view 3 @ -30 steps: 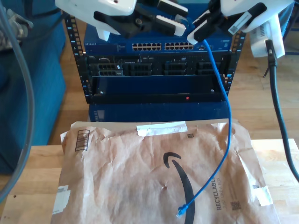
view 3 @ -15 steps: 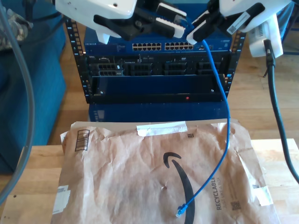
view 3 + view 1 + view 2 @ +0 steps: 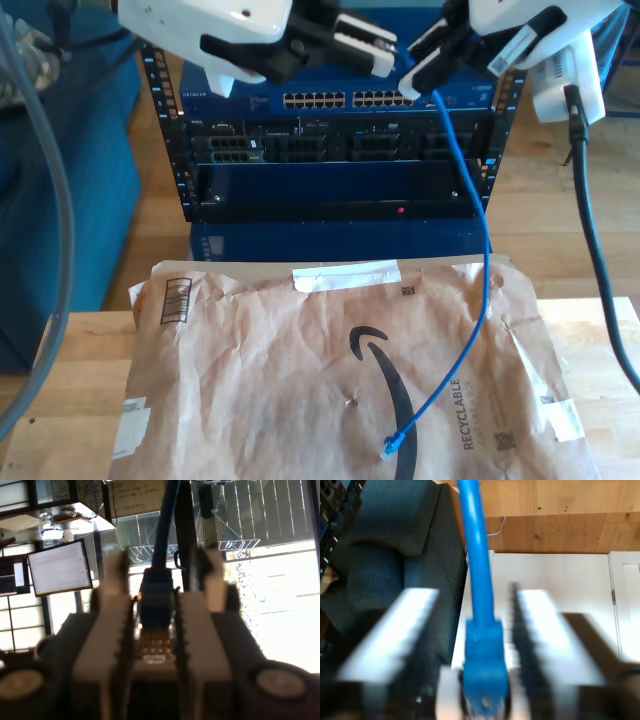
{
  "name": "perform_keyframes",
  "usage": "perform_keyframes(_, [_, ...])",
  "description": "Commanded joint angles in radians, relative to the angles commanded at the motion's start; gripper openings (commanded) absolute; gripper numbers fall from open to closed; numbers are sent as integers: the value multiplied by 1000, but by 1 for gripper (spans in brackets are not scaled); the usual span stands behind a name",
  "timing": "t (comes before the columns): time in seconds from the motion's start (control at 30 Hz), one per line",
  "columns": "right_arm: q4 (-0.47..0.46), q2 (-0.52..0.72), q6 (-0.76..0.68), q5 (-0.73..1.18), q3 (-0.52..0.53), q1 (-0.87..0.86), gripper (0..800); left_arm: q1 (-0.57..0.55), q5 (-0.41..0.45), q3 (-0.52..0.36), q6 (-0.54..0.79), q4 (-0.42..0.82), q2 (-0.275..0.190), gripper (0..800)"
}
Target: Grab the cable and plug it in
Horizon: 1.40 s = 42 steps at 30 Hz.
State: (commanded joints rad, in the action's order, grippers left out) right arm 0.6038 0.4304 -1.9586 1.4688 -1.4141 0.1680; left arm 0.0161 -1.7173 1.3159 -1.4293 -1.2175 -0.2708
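Cable point(image 3: 160, 530) plug clamped between the fingers of my first hand point(image 3: 165, 565), ribbed pads pressed against both sides of the dark plug body, gold contacts facing the camera. Blue cord running straight out from the fingertips, toward the top centre of the first wrist view, with bright windows behind and a lit monitor off to the upper left.

In the second wrist view, thickened blue end of the cable point(image 3: 475, 545) sitting low between the fingers of my second hand point(image 3: 474, 592), cord leading away over the wooden floor point(image 3: 560, 510), blue sofa point(image 3: 395, 540) alongside. Fingers badly blurred, with what look like narrow gaps on either side of the blue end; cannot tell whether clamped or loose.

In the exterior view, two white arms meeting at the top of the frame, one point(image 3: 210, 25) from the upper left, the other point(image 3: 530, 20) from the upper right, fingertips close together in front of the equipment rack point(image 3: 330, 150). Which of them is first or second: not clear. Cable point(image 3: 487, 260) dropping from the fingertips of the upper-right arm, down past the rack's right edge, then curving left across the brown paper envelope point(image 3: 260, 370) on the wooden bench point(image 3: 80, 400). Free plug point(image 3: 389, 448) lying on the envelope near the bottom centre, well apart from both hands.
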Motion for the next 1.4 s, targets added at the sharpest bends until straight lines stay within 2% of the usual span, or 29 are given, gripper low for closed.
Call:
perform_keyframes(0.2, [-23,38,72,-74,-9,-2,793,20,-11,0,-14,-2,2,3])
perform_keyframes(0.33, [-28,104,204,-87,2,-2,793,26,-23,-2,-141,-9,6,3])
perform_keyframes(0.53, [-21,170,359,-112,21,11,796,49,-137,-3,-198,-29,34,3])
perform_keyframes(0.63, [-23,178,365,-109,25,49,794,52,-189,-3,-212,-69,43,3])
perform_keyframes(0.77, [-28,204,367,-160,41,94,796,114,-244,-2,-219,-161,87,3])
perform_keyframes(0.9, [-25,278,451,-275,112,95,794,164,-308,-2,-262,-238,137,3])
perform_keyframes(1.07, [-23,371,456,-397,244,95,794,180,-381,0,-321,-345,167,3])
perform_keyframes(1.23, [-23,479,457,-563,377,98,796,178,-470,2,-384,-348,195,3])
perform_keyframes(1.4, [-23,509,479,-595,405,101,796,178,-491,-3,-443,-350,216,3])
